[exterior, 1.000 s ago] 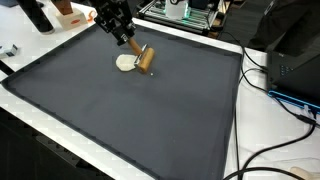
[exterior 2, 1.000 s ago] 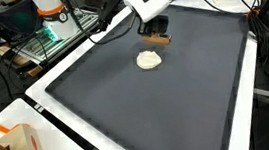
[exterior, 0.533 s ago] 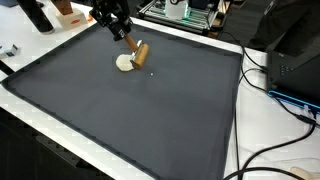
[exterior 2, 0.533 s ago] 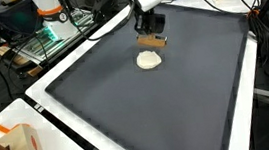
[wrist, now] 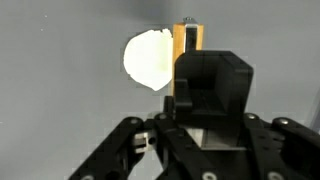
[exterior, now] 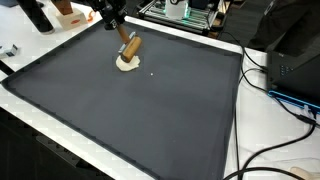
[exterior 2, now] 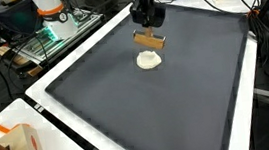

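a robot arm reaches over a large dark grey mat [exterior: 150, 110] that covers most of a white table [exterior 2: 47, 104]. the claw [exterior: 119, 35] is clamped together on a short wooden roller [exterior: 129, 47], holding it by its upper part so the roller hangs below the fingers. in an exterior view the roller [exterior 2: 151, 40] lies level, crosswise under the claw [exterior 2: 149, 27]. it hangs near the far edge of the mat.

just beneath the roller sits a small, flat, pale round of dough [exterior: 127, 64] on the mat. in an exterior view a thin strip of mat shows between the roller and the dough [exterior 2: 149, 60], so they look slightly apart, though it is hard to be sure. in the wrist view the black claw [wrist: 190, 82] fills the lower half, with the roller [wrist: 186, 45] poking out above it and the dough [wrist: 150, 58] just beside it.

around the mat: black cables [exterior: 272, 85] trail across the table near a dark box [exterior: 295, 50], a black bottle [exterior: 35, 15] stands at one far corner, and a cardboard box [exterior 2: 17, 148] sits off the near corner. only the roller lies between the claw and the dough.
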`<move>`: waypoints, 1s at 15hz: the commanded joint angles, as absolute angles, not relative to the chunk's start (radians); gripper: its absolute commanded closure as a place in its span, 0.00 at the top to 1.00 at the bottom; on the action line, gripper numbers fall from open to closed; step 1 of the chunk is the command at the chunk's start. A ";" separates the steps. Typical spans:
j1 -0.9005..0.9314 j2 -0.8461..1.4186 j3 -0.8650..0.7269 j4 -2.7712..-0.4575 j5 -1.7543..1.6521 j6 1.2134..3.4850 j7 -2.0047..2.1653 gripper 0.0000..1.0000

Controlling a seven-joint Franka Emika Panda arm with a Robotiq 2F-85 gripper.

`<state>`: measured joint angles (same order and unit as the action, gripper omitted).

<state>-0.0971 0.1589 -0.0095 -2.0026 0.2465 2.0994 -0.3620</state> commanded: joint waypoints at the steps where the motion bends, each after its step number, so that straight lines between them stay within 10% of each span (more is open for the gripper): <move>1: -0.056 0.105 -0.024 -2.025 0.083 2.102 -0.159 0.24; 15: 0.000 0.157 -0.041 -2.022 -0.323 2.177 0.466 0.24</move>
